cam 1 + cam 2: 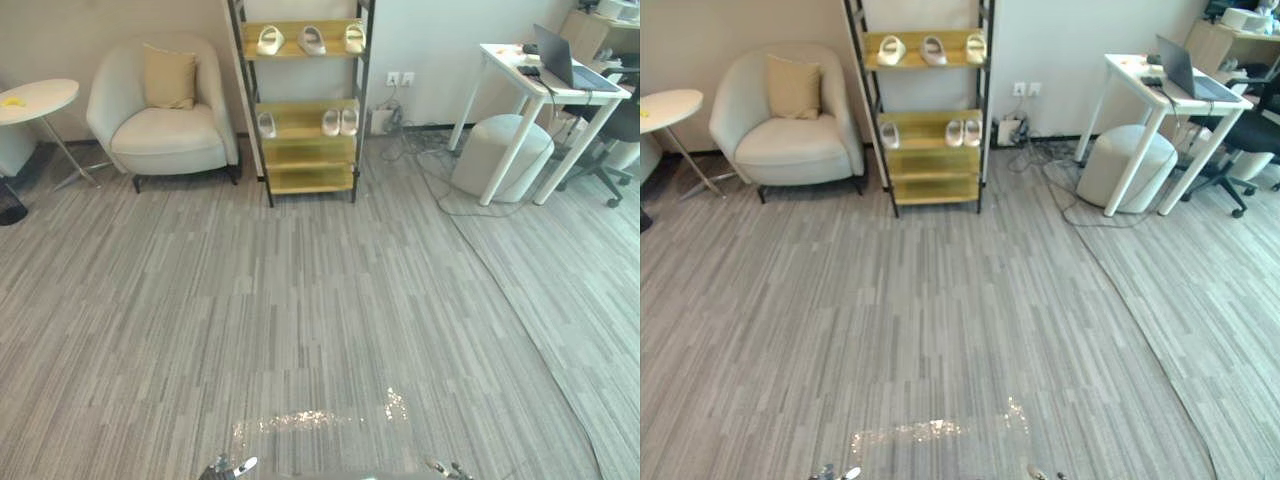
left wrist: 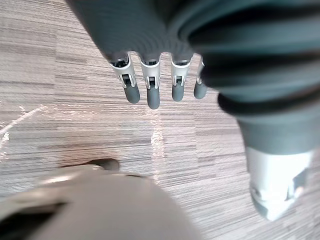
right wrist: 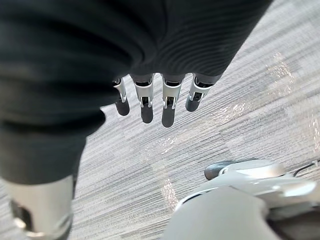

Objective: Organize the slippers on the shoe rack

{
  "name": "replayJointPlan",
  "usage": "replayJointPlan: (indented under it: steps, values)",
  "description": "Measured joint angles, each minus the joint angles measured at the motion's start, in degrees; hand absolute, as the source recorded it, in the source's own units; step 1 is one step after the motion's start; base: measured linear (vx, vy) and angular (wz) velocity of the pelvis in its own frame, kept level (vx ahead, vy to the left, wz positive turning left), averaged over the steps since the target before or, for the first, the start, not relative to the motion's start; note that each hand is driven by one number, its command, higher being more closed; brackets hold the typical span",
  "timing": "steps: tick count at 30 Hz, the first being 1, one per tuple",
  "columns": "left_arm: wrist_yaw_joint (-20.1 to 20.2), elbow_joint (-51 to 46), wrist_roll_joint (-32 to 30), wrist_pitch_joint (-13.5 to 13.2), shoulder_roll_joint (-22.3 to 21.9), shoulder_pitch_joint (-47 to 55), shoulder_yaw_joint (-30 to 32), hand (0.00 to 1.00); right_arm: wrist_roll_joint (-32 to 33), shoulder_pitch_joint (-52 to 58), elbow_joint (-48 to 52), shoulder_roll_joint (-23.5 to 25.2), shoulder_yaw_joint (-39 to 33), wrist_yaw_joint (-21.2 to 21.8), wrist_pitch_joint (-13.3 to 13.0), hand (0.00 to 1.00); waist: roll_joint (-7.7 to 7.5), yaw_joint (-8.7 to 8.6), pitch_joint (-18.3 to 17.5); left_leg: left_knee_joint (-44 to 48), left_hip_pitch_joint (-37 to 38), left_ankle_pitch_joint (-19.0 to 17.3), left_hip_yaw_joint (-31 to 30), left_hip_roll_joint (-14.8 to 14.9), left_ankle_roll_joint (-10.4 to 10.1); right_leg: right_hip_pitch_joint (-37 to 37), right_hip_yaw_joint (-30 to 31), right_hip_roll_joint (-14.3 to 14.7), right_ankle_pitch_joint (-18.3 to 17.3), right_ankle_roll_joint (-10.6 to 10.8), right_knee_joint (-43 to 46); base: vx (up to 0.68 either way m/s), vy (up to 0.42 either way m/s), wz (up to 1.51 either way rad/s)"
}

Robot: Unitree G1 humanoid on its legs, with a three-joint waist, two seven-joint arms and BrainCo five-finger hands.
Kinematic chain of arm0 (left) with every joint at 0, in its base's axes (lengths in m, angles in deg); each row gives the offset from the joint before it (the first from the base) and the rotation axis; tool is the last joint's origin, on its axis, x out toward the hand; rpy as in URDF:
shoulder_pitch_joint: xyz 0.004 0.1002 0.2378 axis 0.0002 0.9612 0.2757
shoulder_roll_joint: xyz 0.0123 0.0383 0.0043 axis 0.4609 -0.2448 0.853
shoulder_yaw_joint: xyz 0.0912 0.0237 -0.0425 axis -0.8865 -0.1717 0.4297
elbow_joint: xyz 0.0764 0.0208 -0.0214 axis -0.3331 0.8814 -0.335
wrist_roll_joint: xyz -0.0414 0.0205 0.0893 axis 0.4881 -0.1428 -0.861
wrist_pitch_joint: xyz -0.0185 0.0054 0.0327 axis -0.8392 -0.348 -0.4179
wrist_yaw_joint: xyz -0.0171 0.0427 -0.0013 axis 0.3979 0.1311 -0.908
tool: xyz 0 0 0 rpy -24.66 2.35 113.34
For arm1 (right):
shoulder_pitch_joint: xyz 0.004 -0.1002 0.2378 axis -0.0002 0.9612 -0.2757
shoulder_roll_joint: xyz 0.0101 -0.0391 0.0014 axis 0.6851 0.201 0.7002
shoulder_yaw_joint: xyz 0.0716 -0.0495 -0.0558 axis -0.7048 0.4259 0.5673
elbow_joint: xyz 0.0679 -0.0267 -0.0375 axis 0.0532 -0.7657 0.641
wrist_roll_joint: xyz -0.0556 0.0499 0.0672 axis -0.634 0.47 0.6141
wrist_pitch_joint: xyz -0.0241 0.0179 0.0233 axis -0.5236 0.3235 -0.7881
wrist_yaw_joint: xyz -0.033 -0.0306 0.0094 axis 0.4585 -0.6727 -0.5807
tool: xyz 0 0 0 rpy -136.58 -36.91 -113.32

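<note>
The shoe rack (image 1: 305, 150), black-framed with wooden shelves, stands far ahead against the back wall. Three pale slippers (image 1: 311, 40) lie spaced along its top shelf. On the second shelf one slipper (image 1: 266, 124) sits at the left and a pair (image 1: 340, 122) at the right; the lower shelves are bare. My left hand (image 2: 150, 85) hangs over the striped grey floor, fingers straight, nothing in it. My right hand (image 3: 162, 100) hangs the same way, open and holding nothing. Both are far from the rack.
A cream armchair (image 1: 165, 110) with a cushion stands left of the rack, and a round white side table (image 1: 35, 98) further left. To the right are a white desk (image 1: 545, 85) with a laptop (image 1: 560, 58), a round pouf (image 1: 500, 150), floor cables (image 1: 425, 160) and an office chair (image 1: 615, 130).
</note>
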Motion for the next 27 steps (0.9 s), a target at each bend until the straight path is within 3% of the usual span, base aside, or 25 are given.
replayJointPlan:
  steps: [8, 24, 27]
  values:
    - [0.05, 0.88, -2.69, -0.39, -0.53, -3.06, 0.08, 0.00, -3.22, -4.81, -0.04, 0.88, -1.59, 0.00, -0.58, 0.00, 0.47, 0.03, 1.97, -2.44, 2.76, 0.49, 0.79, -0.07, -0.86, 4.08, -2.24, 0.15, 1.51, 1.89, -5.05, 0.05, -0.002, 0.01]
    - [-0.05, 0.81, -2.87, -0.37, -0.11, -3.99, 0.60, 0.00, -6.74, -7.60, 0.00, 3.66, -1.51, 0.21, -0.81, 0.00, -0.77, 0.40, 3.40, -4.91, 3.92, 1.62, 0.61, -0.17, -2.13, 5.15, -4.45, 0.21, 1.73, 1.69, -6.63, -0.01, -0.005, 0.03]
    - [-0.07, 0.79, -2.85, -0.36, 0.43, -5.17, 0.60, 0.00, -6.73, -7.82, 0.07, 3.97, -1.25, 0.22, -0.81, 0.00, -1.62, 0.37, 4.86, -0.10, 1.66, -0.36, 0.69, 0.07, -2.31, 5.58, -4.92, 0.10, 1.56, 1.54, -6.71, 0.00, -0.018, 0.11]
